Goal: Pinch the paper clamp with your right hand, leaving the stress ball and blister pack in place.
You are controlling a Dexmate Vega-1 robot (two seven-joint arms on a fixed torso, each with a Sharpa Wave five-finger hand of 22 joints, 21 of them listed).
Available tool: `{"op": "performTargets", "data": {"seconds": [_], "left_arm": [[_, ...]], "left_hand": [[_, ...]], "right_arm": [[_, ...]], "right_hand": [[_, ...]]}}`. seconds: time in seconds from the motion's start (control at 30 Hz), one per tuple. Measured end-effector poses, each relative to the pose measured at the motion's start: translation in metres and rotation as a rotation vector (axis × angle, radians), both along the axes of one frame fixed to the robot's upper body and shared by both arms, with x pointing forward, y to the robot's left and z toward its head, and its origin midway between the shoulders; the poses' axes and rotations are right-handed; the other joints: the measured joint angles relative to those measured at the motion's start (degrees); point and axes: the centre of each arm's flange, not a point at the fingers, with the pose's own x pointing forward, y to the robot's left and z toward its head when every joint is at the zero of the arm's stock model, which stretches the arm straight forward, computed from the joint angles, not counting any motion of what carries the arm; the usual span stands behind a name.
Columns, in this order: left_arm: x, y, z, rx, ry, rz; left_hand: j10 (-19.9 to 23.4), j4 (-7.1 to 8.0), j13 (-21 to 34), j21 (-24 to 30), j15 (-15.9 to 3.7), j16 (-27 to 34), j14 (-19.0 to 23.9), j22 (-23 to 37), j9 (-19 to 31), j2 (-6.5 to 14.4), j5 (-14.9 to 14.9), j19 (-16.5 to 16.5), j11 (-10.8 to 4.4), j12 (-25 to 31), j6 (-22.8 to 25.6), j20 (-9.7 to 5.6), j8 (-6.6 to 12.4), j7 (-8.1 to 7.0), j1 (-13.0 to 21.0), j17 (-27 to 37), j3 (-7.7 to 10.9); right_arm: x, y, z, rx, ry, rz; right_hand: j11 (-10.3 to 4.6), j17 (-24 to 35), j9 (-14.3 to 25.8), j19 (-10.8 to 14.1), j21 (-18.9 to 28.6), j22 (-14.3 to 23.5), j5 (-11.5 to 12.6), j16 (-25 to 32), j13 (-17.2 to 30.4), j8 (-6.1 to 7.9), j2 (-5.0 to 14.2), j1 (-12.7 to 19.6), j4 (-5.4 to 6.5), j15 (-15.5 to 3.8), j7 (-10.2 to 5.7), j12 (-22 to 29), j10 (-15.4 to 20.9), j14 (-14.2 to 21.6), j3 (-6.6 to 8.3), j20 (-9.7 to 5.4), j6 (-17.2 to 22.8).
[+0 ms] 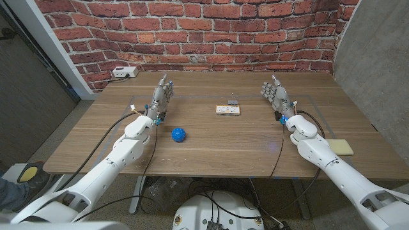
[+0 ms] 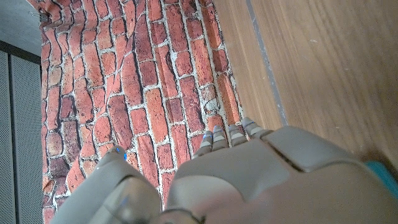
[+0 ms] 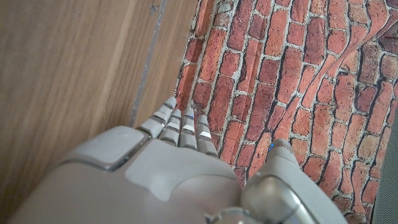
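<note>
**Both hands up and empty, clamp untouched**

Head view: the right hand (image 1: 275, 93) stands on its edge over the wooden surface (image 1: 211, 147), fingers apart and holding nothing. The paper clamp (image 1: 232, 101), small and dark, lies toward the left hand from it, well apart, just beyond the blister pack (image 1: 228, 110) on the brick wall (image 1: 211, 32) side; whether the two touch is too small to tell. The left hand (image 1: 162, 97) stands likewise on its edge, fingers spread and empty. The blue stress ball (image 1: 177, 134) lies nearer the robot than that hand, a little toward the right hand. A yellow sponge (image 1: 341, 147) lies beside the right forearm, on the outer side. A white power strip (image 1: 124, 72) sits beyond the left hand at the wall.

Left wrist view: the left hand's palm (image 2: 261, 180) fills the lower part, fingertips (image 2: 217, 135) reaching toward brick, nothing in them.

Right wrist view: the right hand (image 3: 168, 174) shows the same, fingertips (image 3: 186, 121) against wood and brick, empty.
</note>
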Motion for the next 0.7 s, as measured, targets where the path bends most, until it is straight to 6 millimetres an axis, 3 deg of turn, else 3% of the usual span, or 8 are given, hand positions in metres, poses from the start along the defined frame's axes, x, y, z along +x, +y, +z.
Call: {"op": "performTargets", "data": {"seconds": [0.17,0.33,0.57,0.6,0.7], "left_arm": [[-0.003,-0.005,0.0,0.007,0.004,-0.013],[-0.007,-0.008,0.0,0.013,0.003,-0.022],[-0.012,-0.008,0.002,0.024,-0.006,-0.026],[-0.013,-0.007,0.001,0.025,-0.002,-0.024],[-0.015,-0.004,0.002,0.031,-0.007,-0.023]], "left_hand": [[0.0,0.0,0.0,0.0,0.0,0.0,0.0,0.0,0.0,0.0,0.0,0.0,0.0,0.0,0.0,0.0,0.0,0.0,0.0,0.0,0.0],[0.0,-0.17,0.0,0.0,0.0,0.0,0.0,0.0,0.0,0.4,0.0,0.0,0.0,0.0,0.0,0.0,0.0,0.0,0.4,0.0,0.16],[0.5,-0.17,0.0,0.0,0.42,0.4,0.4,0.0,0.0,0.6,0.5,-0.3,0.32,0.4,0.0,0.31,0.0,-0.01,0.6,0.0,0.16],[1.0,-0.17,0.0,0.0,0.43,0.4,0.4,0.0,0.0,0.6,0.5,-0.3,0.31,0.5,0.0,0.31,0.0,-0.01,0.6,0.0,0.16],[1.3,-0.17,0.0,-0.3,0.62,0.4,1.1,0.0,0.0,0.6,0.5,-0.3,0.43,0.9,0.9,0.31,0.44,-0.02,0.6,0.0,0.16]], "right_arm": [[-0.003,-0.003,-0.001,0.0,-0.011,0.0],[-0.006,-0.005,0.0,0.005,-0.026,-0.005],[-0.008,-0.006,0.002,0.002,-0.045,-0.022],[-0.018,-0.008,0.001,-0.011,-0.058,-0.02],[-0.021,-0.006,0.002,-0.022,-0.07,-0.024]], "right_hand": [[0.0,0.0,0.0,0.0,0.0,0.0,0.0,0.0,0.0,0.13,0.0,0.0,0.0,0.0,-0.06,0.0,0.0,0.0,0.0,0.0,0.1],[0.21,0.0,0.0,0.7,0.0,-0.2,0.0,0.0,0.0,1.28,0.3,0.3,-0.04,0.02,-1.43,0.0,0.8,0.4,0.04,-0.1,2.9],[0.0,-0.1,0.3,1.3,0.0,-0.2,0.0,0.0,0.0,1.25,0.53,0.5,-0.24,-0.19,-1.76,0.0,1.2,0.8,0.24,0.0,3.1],[0.0,-0.1,0.3,1.3,0.0,-0.2,0.0,0.0,0.0,1.04,0.53,0.5,-0.3,-0.19,-1.64,0.0,1.2,0.8,0.29,-0.09,2.8],[0.0,-0.1,0.3,1.3,-0.2,-0.2,0.0,0.0,0.0,0.99,0.83,0.8,-0.48,-0.19,-1.77,0.0,1.2,0.8,0.48,-0.09,2.5]]}}
